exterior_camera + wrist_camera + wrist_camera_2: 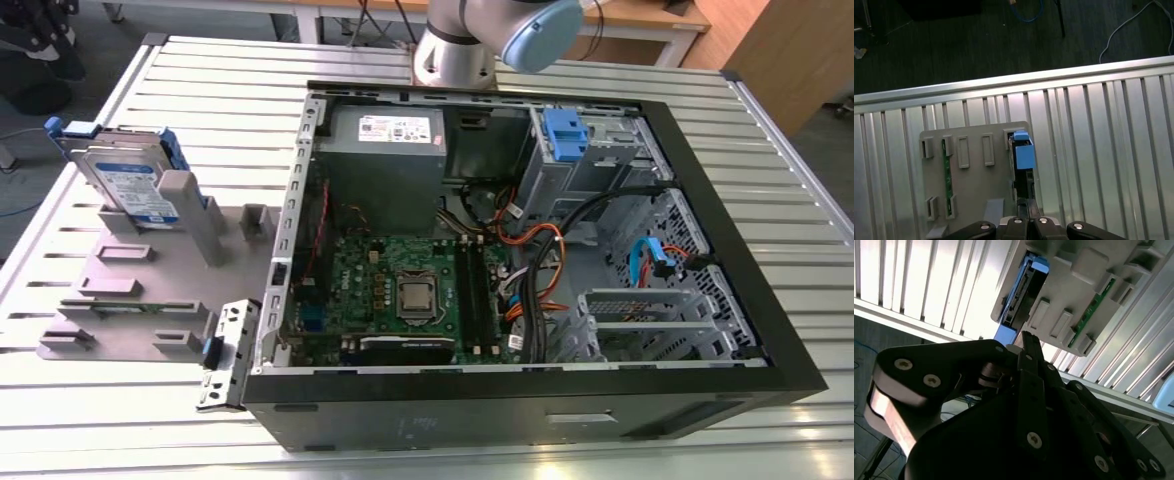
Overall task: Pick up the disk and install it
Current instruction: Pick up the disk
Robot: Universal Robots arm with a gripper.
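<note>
In the exterior view, the disk [134,185] stands on edge in a grey holder [127,290] on the slatted table [134,410]. It sits to the exterior view's left of the open computer case [534,400]. The arm [481,40] is cut off at the picture's edge.

In the second wrist view, the gripper [1025,339] has its fingers pressed together, holding nothing. Its dark body hides part of the holder.

In the first wrist view, the disk shows edge-on, mostly as its blue end tab [1025,155].

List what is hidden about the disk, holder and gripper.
Flat silver hard disk with blue rails: lower edge hidden behind posts of the grey plastic holder, exterior view.
Black gripper: body cut off by the picture's edge, first wrist view; contact with disk unclear.
Grey robot arm: cut off at the edge, exterior view.
</note>
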